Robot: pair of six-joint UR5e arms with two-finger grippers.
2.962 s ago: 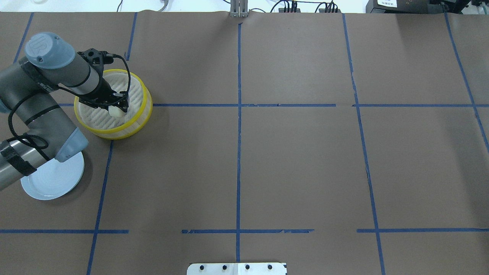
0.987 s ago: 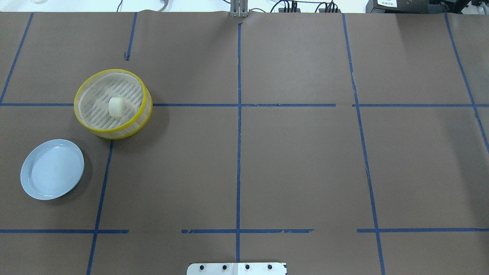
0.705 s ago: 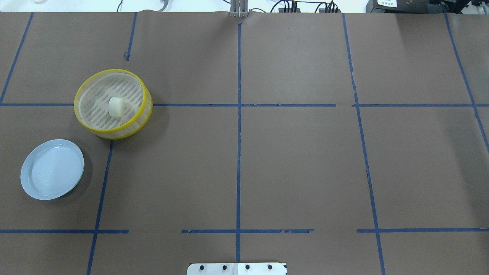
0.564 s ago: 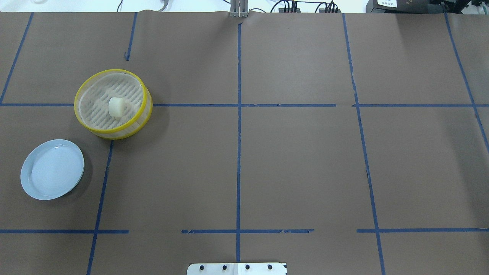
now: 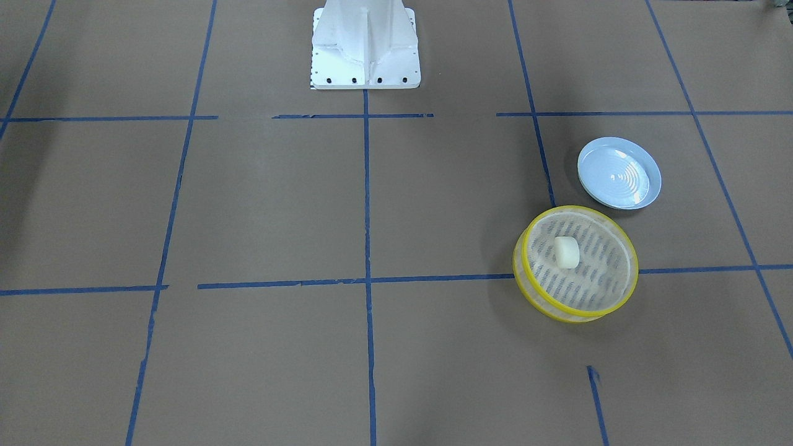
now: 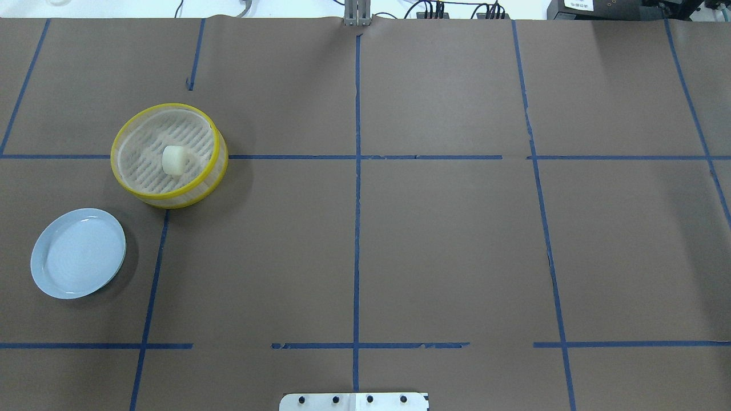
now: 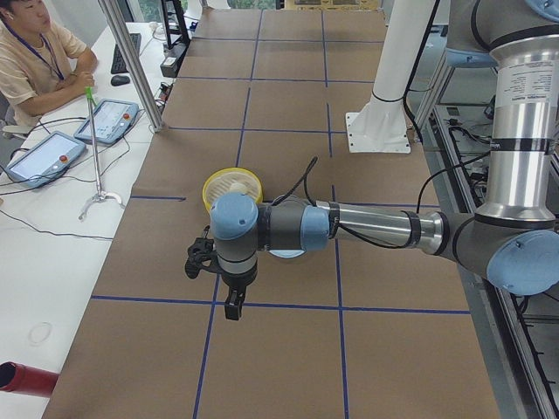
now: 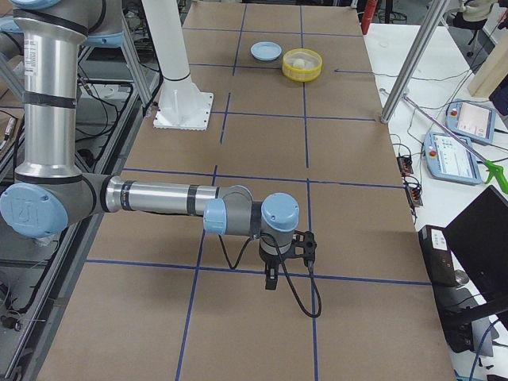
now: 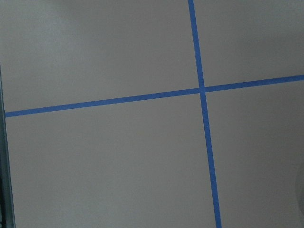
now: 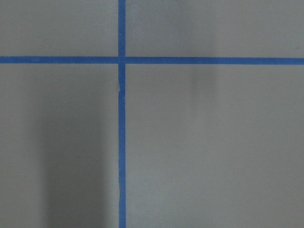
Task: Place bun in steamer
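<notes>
Cream-white bun (image 6: 173, 160) lying free near the centre of the yellow-rimmed steamer (image 6: 171, 200), pale blue plate (image 6: 78, 253) at the steamer's 7 o'clock seen from overhead, left gripper (image 7: 233, 307) and right gripper (image 8: 271, 279) poised over the brown table (image 6: 434, 240) well apart from both, finger spacing impossible to tell

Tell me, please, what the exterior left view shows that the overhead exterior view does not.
Only the exterior left view shows the left arm stretched over the table, its pincer hanging down, and a seated operator. Only the overhead view shows the bun clearly and the whole blue plate, with no arm in sight. Both show the yellow-rimmed steamer on the brown table with blue tape lines.
</notes>
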